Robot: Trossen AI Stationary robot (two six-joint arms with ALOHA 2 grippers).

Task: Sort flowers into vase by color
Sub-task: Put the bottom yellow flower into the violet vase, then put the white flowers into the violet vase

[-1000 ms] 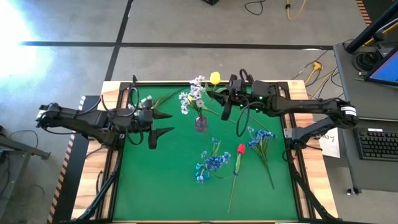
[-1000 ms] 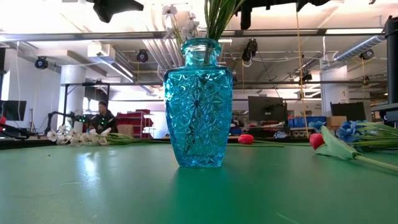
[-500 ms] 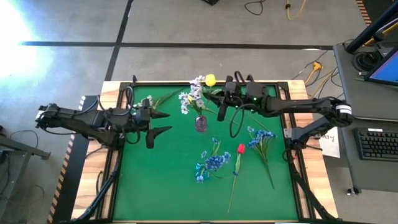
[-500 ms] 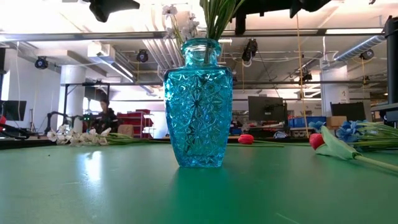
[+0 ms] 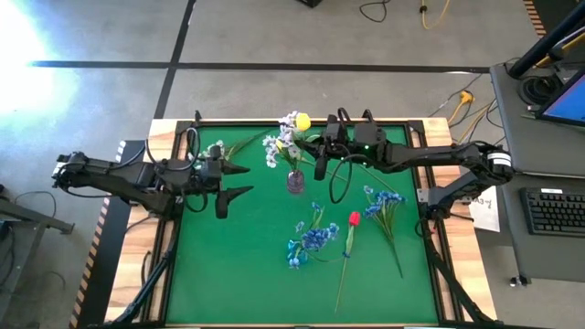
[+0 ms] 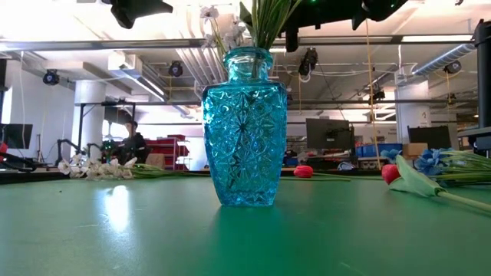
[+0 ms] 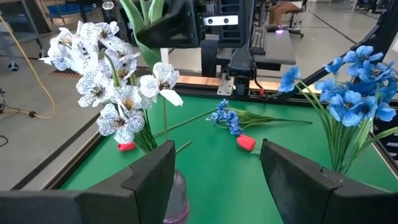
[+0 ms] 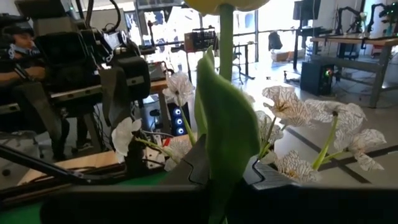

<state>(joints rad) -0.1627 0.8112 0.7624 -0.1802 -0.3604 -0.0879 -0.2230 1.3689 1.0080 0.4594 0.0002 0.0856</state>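
My right tool (image 5: pixel 317 146), clamped on the yellow tulip (image 5: pixel 303 120), has carried it leftward to just beside the vase (image 5: pixel 295 182). The drop-in looks close. My left tool (image 5: pixel 228 181) waits wide and empty.

Overhead, looking straight down on the whole green felt-topped table (image 5: pixel 265 274). At table height, close against the blue cut-glass vase (image 6: pixel 244 126), facing the room beyond. From each wrist, facing inward across the table at the vase's white veined blossoms (image 7: pixel 112 81), shared by both.

Blue glass vase (image 6: pixel 245 126) holding green stems (image 6: pixel 268 23)
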